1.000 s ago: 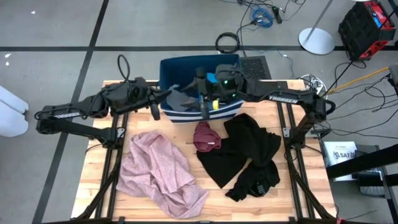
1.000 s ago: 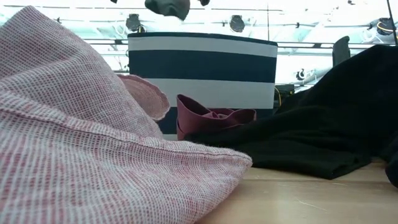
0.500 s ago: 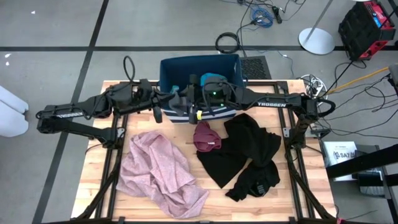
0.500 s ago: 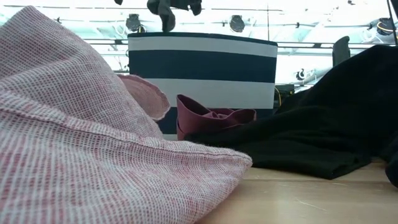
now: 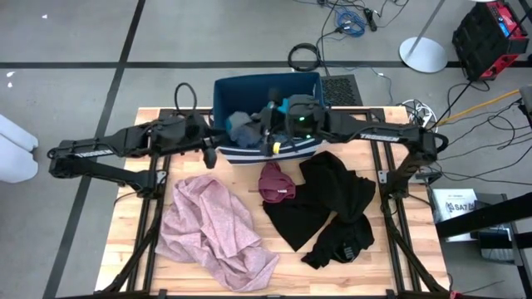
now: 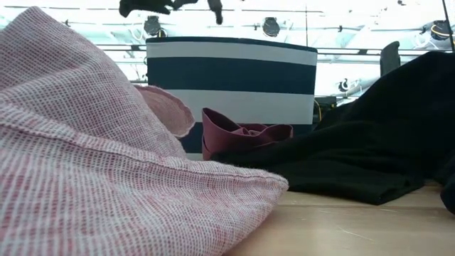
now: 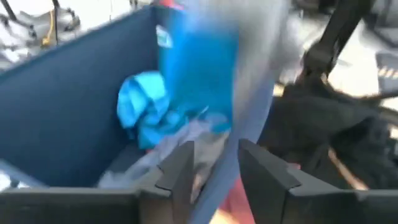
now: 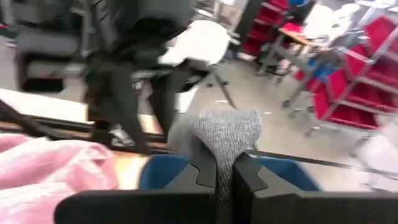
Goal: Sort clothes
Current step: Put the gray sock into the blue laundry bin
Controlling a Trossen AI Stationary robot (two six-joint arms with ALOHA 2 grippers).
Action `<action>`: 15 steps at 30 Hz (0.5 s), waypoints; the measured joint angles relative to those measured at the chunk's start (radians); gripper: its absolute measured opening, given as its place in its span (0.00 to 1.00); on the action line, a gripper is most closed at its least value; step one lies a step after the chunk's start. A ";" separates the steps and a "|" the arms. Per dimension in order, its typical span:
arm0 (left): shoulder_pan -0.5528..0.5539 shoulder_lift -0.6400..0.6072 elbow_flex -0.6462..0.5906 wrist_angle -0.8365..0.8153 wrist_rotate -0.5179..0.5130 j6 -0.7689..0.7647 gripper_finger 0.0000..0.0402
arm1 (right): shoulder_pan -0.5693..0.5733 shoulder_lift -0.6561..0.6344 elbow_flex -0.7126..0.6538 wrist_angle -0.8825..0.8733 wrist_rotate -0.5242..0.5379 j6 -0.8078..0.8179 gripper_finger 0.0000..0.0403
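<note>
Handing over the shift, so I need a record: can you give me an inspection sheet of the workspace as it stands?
Surface: wooden table, bare at the edges.
Job's things: pink garment, maroon piece and black garments on the table; teal piece in the blue bin; grey piece over the bin.
Clutter: nothing seen.
Grippers: left tool open at the bin's rim; right tool shut on the grey piece.
Cables: coils on the floor beyond the table.
Surroundings: red shelving, white stand base.
</note>
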 joint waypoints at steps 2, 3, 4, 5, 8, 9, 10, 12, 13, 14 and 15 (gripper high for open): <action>-0.005 0.000 -0.001 -0.029 0.031 -0.001 0.36 | -0.011 -0.030 0.000 -0.014 0.032 -0.016 0.01; -0.012 0.000 -0.007 -0.031 0.056 -0.009 0.37 | -0.020 -0.043 0.000 -0.021 0.037 -0.018 0.01; -0.019 0.000 -0.015 -0.036 0.080 -0.020 0.37 | -0.029 -0.055 0.000 -0.030 0.039 -0.018 0.00; -0.030 0.000 -0.022 -0.039 0.100 -0.031 0.37 | -0.043 -0.067 0.000 -0.042 0.040 -0.018 0.00; -0.075 0.000 -0.048 -0.026 0.134 -0.072 0.37 | -0.092 -0.096 0.000 -0.064 0.034 -0.003 0.00; -0.093 0.000 -0.056 -0.024 0.137 -0.087 0.37 | -0.114 -0.102 0.000 -0.068 0.015 0.010 0.00; -0.114 0.000 -0.065 -0.018 0.138 -0.102 0.37 | -0.138 -0.106 0.001 -0.080 -0.009 0.025 0.00; -0.162 0.003 -0.088 0.006 0.138 -0.127 0.37 | -0.189 -0.106 0.000 -0.092 -0.049 0.060 0.00; -0.187 0.006 -0.097 0.019 0.138 -0.136 0.37 | -0.213 -0.102 0.000 -0.098 -0.067 0.084 0.00; -0.213 0.011 -0.109 0.039 0.136 -0.149 0.37 | -0.237 -0.096 0.001 -0.103 -0.090 0.108 0.00; -0.241 0.014 -0.124 0.069 0.133 -0.155 0.37 | -0.259 -0.086 0.000 -0.107 -0.118 0.131 0.00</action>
